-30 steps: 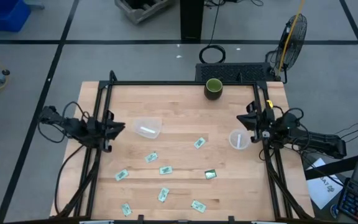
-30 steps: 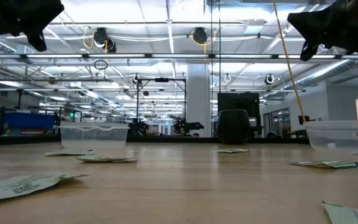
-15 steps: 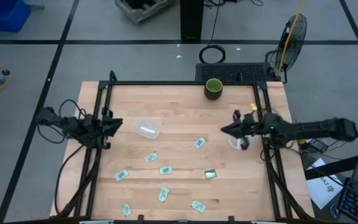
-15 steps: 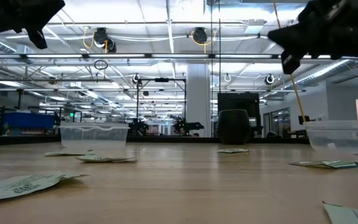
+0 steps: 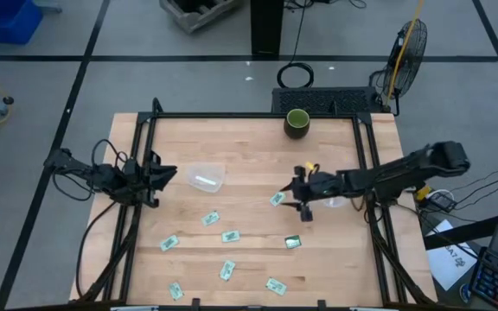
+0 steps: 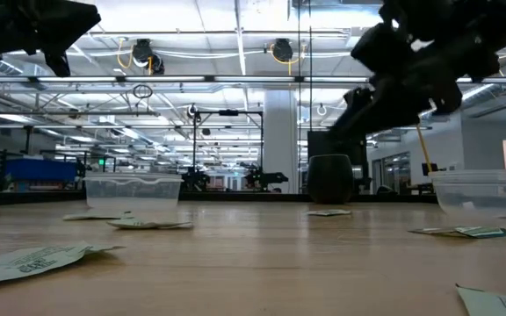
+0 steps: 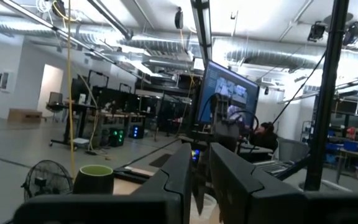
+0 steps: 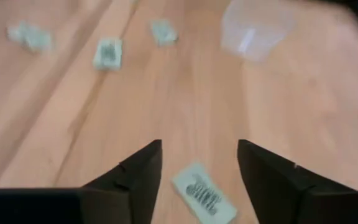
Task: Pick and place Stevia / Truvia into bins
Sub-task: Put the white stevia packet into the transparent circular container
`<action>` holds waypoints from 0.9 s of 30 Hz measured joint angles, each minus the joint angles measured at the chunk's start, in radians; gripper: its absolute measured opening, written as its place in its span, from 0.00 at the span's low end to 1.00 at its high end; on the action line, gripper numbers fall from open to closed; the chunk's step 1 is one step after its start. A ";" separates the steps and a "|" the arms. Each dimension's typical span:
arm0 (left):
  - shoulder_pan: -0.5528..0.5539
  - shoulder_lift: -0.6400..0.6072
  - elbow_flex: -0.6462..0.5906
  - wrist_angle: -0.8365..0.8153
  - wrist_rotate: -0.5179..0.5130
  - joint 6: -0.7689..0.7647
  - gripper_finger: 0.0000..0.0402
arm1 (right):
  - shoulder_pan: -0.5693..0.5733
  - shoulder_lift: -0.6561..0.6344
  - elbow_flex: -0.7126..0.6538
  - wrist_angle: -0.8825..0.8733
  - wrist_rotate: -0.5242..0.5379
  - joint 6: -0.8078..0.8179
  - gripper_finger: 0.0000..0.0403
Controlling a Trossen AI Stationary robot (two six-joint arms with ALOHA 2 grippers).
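Several pale green and white sachets lie flat on the wooden table, among them one (image 5: 277, 199) at mid-table and others (image 5: 230, 235) (image 5: 293, 243) nearer the front. My right gripper (image 5: 294, 197) is open and hangs above the table beside the mid-table sachet, which shows between its fingers in the right wrist view (image 8: 196, 191). The squarish clear container (image 5: 204, 178) stands left of centre. The round clear container (image 5: 334, 199) is partly hidden under my right arm. My left gripper (image 5: 167, 175) is slightly open and empty at the table's left edge.
A dark green cup (image 5: 297, 122) stands at the far edge. A black frame (image 5: 145, 207) runs along the table's left, right and far sides. More sachets lie toward the near edge (image 5: 227, 270) (image 5: 275, 285) (image 5: 175, 291). The mid-table sachet lies between the two containers.
My right gripper has swung from the table's right edge toward the middle, passing over the round container, and has come lower, ending beside the mid-table sachet. No sachet or container has moved.
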 joint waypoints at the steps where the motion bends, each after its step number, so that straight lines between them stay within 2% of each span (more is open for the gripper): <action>1: 0.000 0.001 0.000 0.001 0.000 0.000 0.16 | 0.004 0.025 0.001 0.014 -0.001 0.000 0.54; 7: 0.000 0.001 0.000 0.001 -0.002 0.021 0.16 | 0.021 0.172 0.003 0.098 0.070 0.001 0.55; 14: 0.000 0.001 0.000 0.001 -0.019 0.024 0.16 | 0.014 0.295 0.006 0.183 0.074 0.097 0.53; 18: 0.000 0.001 0.000 0.001 -0.019 0.024 0.16 | 0.006 0.352 0.035 0.168 0.081 0.170 0.55; 23: 0.000 0.001 0.000 0.001 -0.019 0.024 0.16 | 0.005 0.414 0.112 0.084 0.145 0.189 0.57; 27: 0.000 0.001 0.000 0.000 -0.019 0.024 0.16 | 0.005 0.426 0.127 0.063 0.152 0.211 0.55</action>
